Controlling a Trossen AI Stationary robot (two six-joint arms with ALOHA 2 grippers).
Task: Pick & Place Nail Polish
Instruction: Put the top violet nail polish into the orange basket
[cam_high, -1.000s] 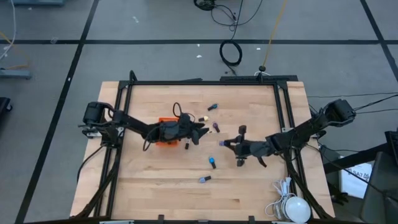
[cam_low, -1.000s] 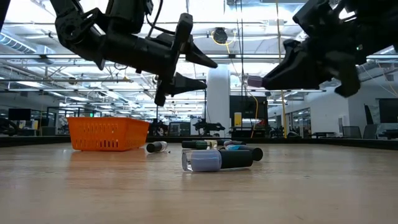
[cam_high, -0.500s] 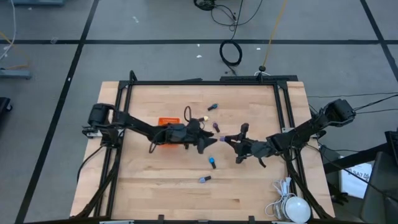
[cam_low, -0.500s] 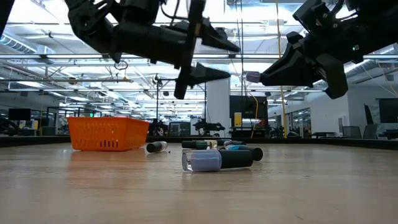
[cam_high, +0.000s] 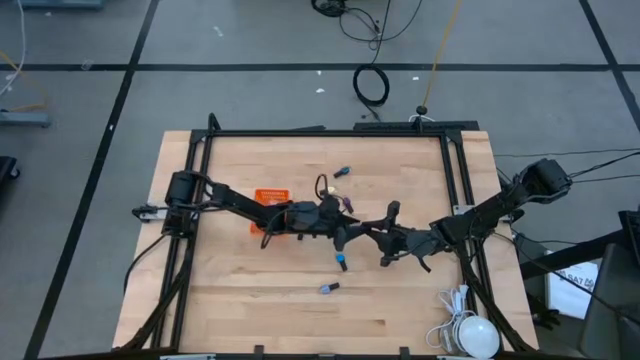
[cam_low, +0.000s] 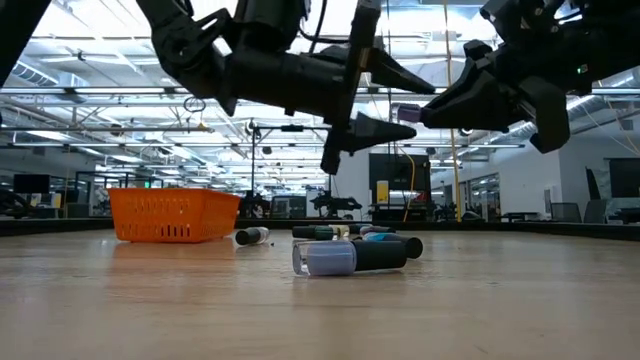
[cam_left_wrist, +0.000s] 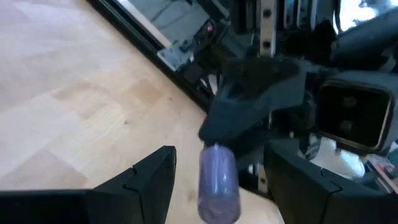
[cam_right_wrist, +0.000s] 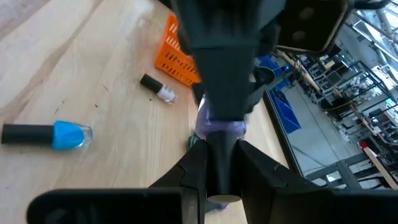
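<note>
My right gripper (cam_right_wrist: 221, 154) is shut on a purple nail polish bottle (cam_left_wrist: 217, 182), held in the air over the middle of the table. My left gripper (cam_left_wrist: 221, 163) is open; its two fingers stand on either side of that bottle's free end with a gap on each side. The two grippers meet nose to nose (cam_high: 360, 231). The orange mesh basket (cam_high: 268, 197) stands to the left behind my left arm. Loose bottles lie on their sides on the table: a blue one (cam_high: 342, 262), a lavender one (cam_high: 329, 288), one at the far side (cam_high: 343, 171). My right gripper pinches the purple bottle between its two fingers by its black cap, which shows between them. The purple body (cam_right_wrist: 221, 129) sticks out past the fingertips toward my left gripper. The fingers come about level from the table's right. The bottle is lifted clear of the table (cam_low: 405, 112).
In the low view the lavender bottle (cam_low: 350, 257) lies nearest, more bottles (cam_low: 360, 235) behind it, one (cam_low: 252, 236) beside the basket (cam_low: 173, 215). A white round object with a coiled cord (cam_high: 468, 334) sits at the near right corner. A black frame (cam_high: 325, 132) borders the table.
My left gripper has gone from over the basket toward the table's right, staying open, until its fingers stand around the bottle in my right gripper. My right gripper has kept its hold on the purple bottle and stayed nearly in place.
</note>
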